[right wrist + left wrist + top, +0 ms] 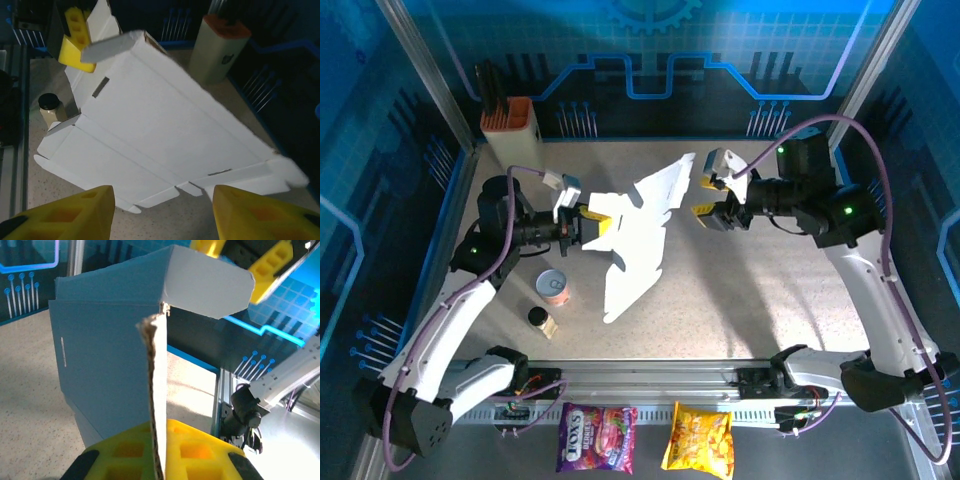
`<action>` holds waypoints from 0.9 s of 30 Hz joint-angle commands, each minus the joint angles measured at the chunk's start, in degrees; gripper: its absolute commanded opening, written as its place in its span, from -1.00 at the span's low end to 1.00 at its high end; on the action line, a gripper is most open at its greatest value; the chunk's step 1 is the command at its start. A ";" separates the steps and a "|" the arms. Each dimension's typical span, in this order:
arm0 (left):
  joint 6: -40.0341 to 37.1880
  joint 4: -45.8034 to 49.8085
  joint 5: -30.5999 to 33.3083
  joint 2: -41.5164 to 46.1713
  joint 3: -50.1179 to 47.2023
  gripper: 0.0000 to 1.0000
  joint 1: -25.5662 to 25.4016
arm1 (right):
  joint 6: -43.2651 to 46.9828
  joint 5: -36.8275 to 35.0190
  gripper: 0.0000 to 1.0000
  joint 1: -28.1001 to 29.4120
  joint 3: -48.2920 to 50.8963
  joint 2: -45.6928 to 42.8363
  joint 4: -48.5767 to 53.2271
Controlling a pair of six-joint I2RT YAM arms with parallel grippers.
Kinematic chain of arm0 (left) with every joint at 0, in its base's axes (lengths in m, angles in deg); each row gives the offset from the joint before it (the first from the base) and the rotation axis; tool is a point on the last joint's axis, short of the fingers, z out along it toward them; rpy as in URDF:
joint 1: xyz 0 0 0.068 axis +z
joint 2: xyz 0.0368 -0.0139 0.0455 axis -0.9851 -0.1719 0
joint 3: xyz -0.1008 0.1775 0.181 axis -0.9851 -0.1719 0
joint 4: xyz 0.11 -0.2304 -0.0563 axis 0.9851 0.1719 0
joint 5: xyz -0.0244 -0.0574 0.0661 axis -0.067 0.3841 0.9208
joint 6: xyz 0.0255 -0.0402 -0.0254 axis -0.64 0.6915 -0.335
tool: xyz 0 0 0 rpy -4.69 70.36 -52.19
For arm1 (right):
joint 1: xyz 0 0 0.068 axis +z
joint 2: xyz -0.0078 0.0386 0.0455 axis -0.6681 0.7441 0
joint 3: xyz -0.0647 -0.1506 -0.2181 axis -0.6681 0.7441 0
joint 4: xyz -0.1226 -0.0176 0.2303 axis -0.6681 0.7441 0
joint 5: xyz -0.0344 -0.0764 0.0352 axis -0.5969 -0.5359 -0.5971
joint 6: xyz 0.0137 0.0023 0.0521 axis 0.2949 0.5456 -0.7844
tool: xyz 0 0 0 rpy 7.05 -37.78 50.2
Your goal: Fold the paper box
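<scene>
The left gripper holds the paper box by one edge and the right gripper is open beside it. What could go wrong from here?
1. The left gripper pinches the paper box at one thin edge, so the sheet may slip or twist.
2. The right gripper is open, off the sheet; on closing it might crease a flap wrongly.
3. The sheet's low end hangs near the can and could knock it.
</scene>
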 commanded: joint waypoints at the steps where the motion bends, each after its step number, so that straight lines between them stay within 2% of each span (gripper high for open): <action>1: -6.48 2.85 -4.72 2.87 0.83 -1.00 -0.39 | 5.74 1.15 0.14 2.35 -5.05 2.02 8.63; 12: -15.17 3.99 -10.52 7.52 -1.22 -1.00 -1.31 | 8.91 -6.49 0.38 12.03 -15.72 7.36 19.57; 15: -19.26 5.26 -10.58 8.13 -2.28 -1.00 -2.12 | 8.70 -7.68 0.38 13.99 -17.12 7.95 21.07; 21: -22.57 6.14 -11.50 8.36 -3.06 -1.00 -3.04 | 8.79 -9.27 0.35 17.76 -19.28 9.28 26.37; 27: -24.33 6.15 -12.47 8.58 -3.30 -1.00 -3.78 | 8.67 -11.43 0.34 18.88 -19.09 9.33 26.11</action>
